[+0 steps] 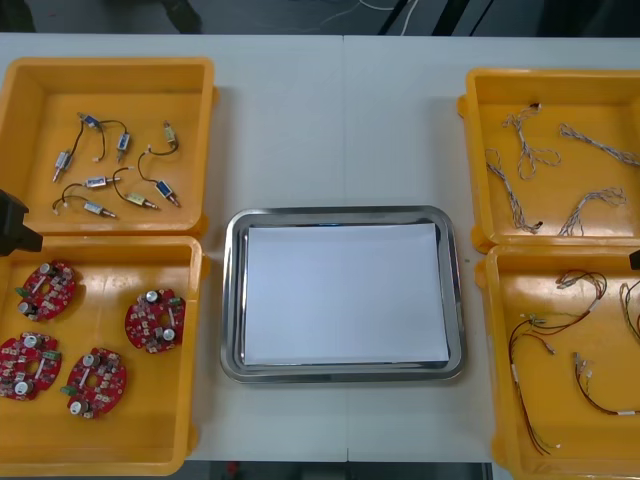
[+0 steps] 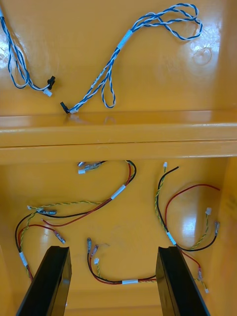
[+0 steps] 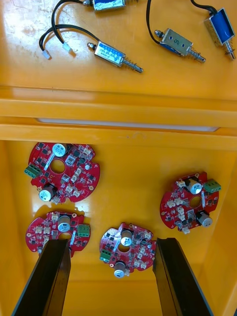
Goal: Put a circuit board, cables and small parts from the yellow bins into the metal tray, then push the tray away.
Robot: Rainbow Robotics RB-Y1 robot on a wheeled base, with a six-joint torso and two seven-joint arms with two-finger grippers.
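Light table (image 1: 330,120), seen steeply from above, carrying four yellow bins and one tray.

Near left bin (image 1: 100,450): four round red circuit boards (image 1: 155,322), lying flat and apart from one another. The left gripper (image 3: 111,281) hangs above this bin, fingers spread wide and holding nothing. One board lies between the fingers, and a second has its near edge hidden behind one finger (image 3: 49,276). The left wrist view makes out green connectors and silver cans on the boards.

Near right bin (image 1: 600,450): cut off by the front view's right and bottom edges. It holds red and yellow cables (image 2: 118,192), loosely curled, some with black strands. The right gripper (image 2: 113,284) hangs above them, fingers parted and empty, with one cable curving between them.

Metal tray (image 1: 232,300): between the two rows of bins, white inside with a shiny rim, and nothing in it.

Far left bin (image 1: 40,100): small metal parts (image 1: 110,180) on black leads. The wrist view cuts off all but four.

Far right bin (image 1: 540,75): twisted blue and white cables (image 2: 124,39), looped. Their twist and end plugs read plainly in the right wrist view.

Dark shape (image 1: 12,222) at the front view's left edge: cut off, kind not clear.
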